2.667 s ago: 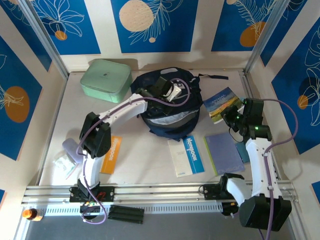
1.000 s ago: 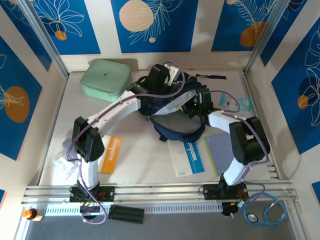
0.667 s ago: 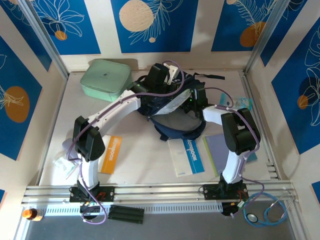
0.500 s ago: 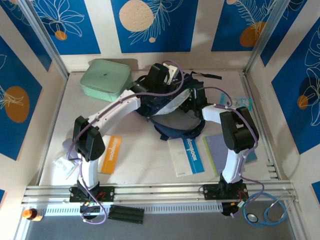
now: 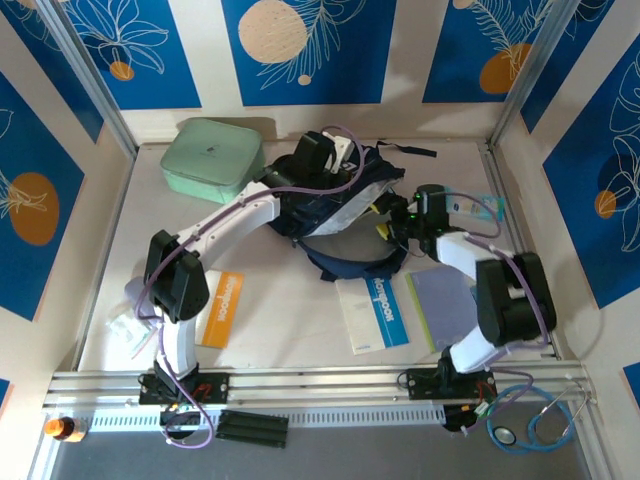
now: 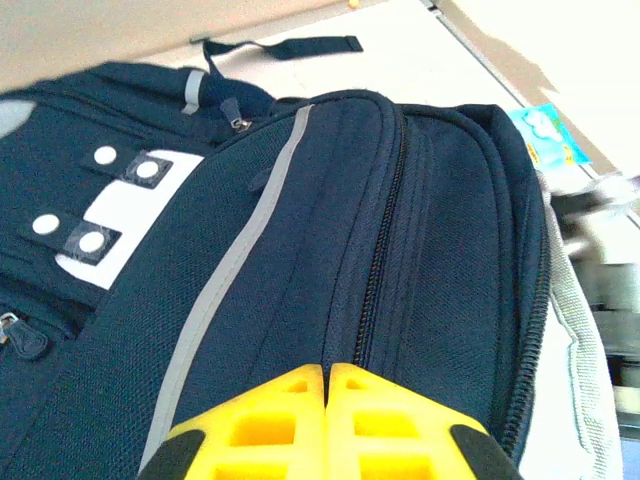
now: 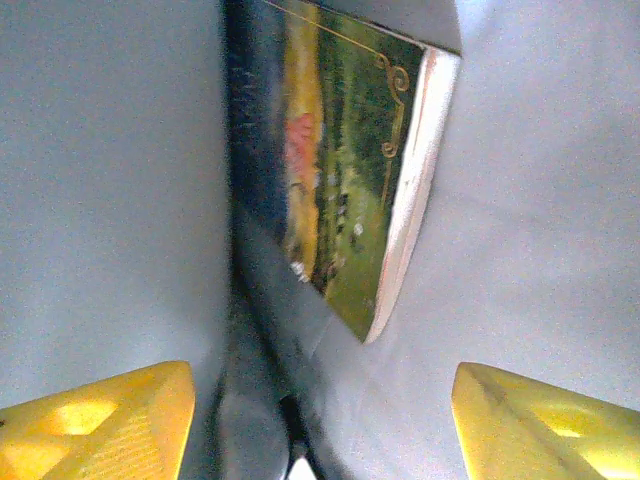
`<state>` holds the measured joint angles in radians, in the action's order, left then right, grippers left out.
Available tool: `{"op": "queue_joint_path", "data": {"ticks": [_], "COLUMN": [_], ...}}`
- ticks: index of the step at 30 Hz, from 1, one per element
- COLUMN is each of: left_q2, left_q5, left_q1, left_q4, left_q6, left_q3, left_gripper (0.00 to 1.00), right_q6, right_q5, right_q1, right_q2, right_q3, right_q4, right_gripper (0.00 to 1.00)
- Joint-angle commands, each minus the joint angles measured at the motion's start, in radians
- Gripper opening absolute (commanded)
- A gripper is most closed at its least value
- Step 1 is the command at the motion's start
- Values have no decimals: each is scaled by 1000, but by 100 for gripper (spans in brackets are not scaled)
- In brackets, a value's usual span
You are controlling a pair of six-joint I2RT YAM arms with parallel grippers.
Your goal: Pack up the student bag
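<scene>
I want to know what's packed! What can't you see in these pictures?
Top view: the bag's contents, hidden by its own fabric and the left arm.
Right wrist view: the book's title, too blurred.
Left wrist view: what lies right of the bag, blurred.

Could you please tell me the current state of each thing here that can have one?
student bag: main compartment open, pale lining showing.
left gripper: shut, apparently pinching the bag's fabric.
right gripper: open, holding nothing.
book: inside the bag, not gripped.
mint-green case: lid closed.
</scene>
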<state>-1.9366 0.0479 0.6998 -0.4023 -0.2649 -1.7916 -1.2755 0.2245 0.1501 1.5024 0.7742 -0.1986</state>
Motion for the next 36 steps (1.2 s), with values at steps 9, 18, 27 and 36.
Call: {"op": "queue_joint_path", "data": {"ticks": [9, 18, 27, 36], "left_q2": [-8, 176, 484, 678], "left_q5": [171, 49, -238, -161], "left_q1": [-51, -88, -223, -410], "left_q4": [95, 36, -132, -125], "left_q6": [-11, -158, -365, -577], "left_q3": [151, 339, 717, 1056], "left_gripper": [4, 79, 100, 100], "right_q6": [236, 419, 438, 422], "right_q5": [-169, -367, -405, -352], "right_q1": [-71, 85, 227, 304], "right_q2": [-355, -347, -228, -77], "right_q3": [-8, 166, 234, 331], "right_q4": [522, 666, 622, 604], "right_gripper": [68, 95, 99, 97]}}
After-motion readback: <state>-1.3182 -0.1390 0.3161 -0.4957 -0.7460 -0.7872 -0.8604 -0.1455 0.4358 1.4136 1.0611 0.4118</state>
